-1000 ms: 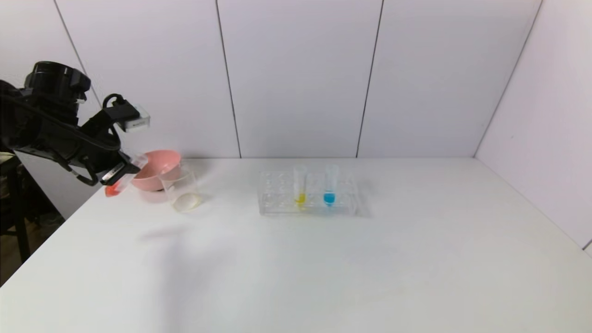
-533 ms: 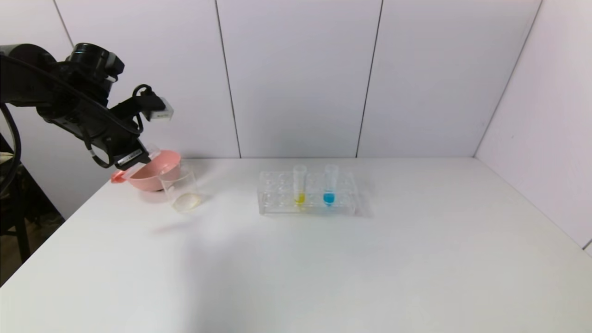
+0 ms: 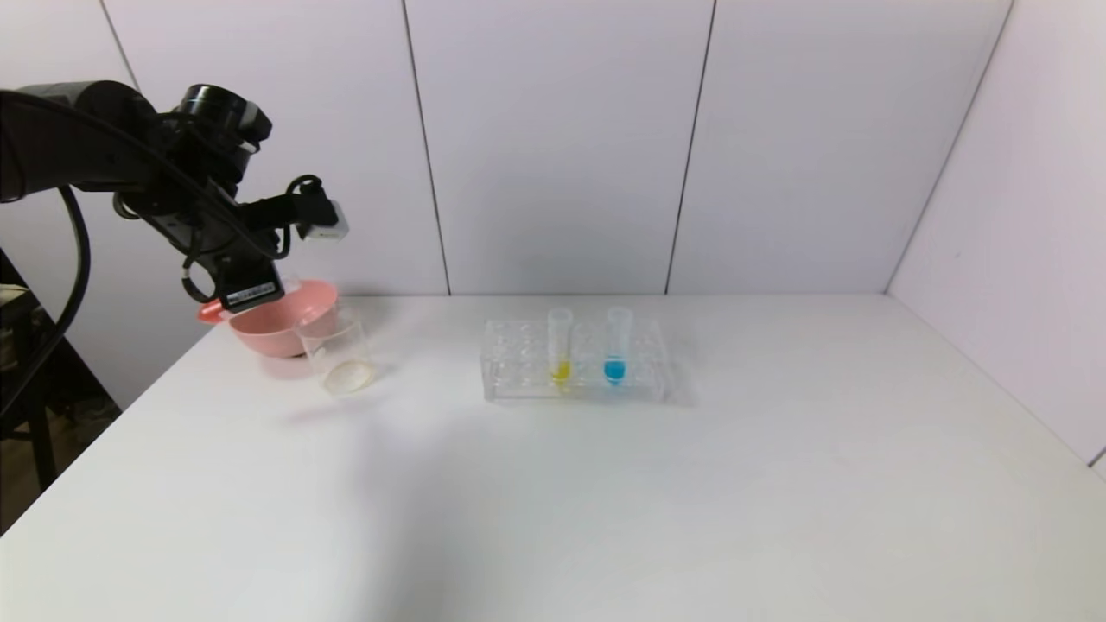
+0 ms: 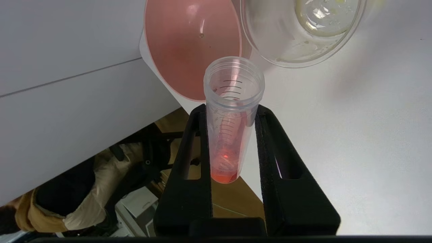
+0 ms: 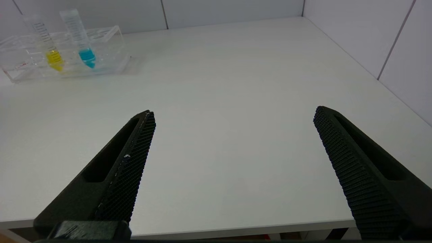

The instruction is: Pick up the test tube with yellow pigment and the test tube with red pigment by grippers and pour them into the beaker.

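My left gripper is shut on the test tube with red pigment and holds it tilted above the pink bowl's left rim. In the left wrist view the tube sits between the gripper's jaws, red liquid pooled at its rounded bottom, its open mouth towards the bowl and the beaker. The beaker stands right of the bowl and apart from the tube. The test tube with yellow pigment stands in the rack, also seen in the right wrist view. My right gripper is open and empty over the table's near edge.
A pink bowl touches the beaker's far left side, also in the left wrist view. A clear rack at mid-table also holds a blue-liquid tube. The table's left edge runs just below the held tube.
My left arm has risen and swung right and back. The red tube has gone from beside the bowl to up by the bowl's left rim, still tilted.
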Robot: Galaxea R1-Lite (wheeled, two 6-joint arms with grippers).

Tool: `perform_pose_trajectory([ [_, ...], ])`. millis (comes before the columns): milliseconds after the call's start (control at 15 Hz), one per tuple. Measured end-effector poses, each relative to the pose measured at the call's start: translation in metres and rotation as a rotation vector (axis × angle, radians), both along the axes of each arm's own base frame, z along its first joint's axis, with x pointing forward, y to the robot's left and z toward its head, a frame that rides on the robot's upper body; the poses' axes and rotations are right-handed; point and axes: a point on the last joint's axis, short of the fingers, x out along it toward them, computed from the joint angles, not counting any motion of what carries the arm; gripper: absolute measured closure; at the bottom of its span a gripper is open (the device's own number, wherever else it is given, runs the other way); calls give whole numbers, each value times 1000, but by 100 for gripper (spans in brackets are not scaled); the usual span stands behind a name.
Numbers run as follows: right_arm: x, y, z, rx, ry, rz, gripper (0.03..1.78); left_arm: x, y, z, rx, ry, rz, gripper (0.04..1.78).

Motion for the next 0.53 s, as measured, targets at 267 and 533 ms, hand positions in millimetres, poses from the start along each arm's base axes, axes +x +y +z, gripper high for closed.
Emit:
perform_pose_trajectory([
  [267,0,0,0,0,0,0,10,7,-5,-7,122,23,15,140],
  [533,0,0,0,0,0,0,10,13,-17,-16,226,45,23,140],
])
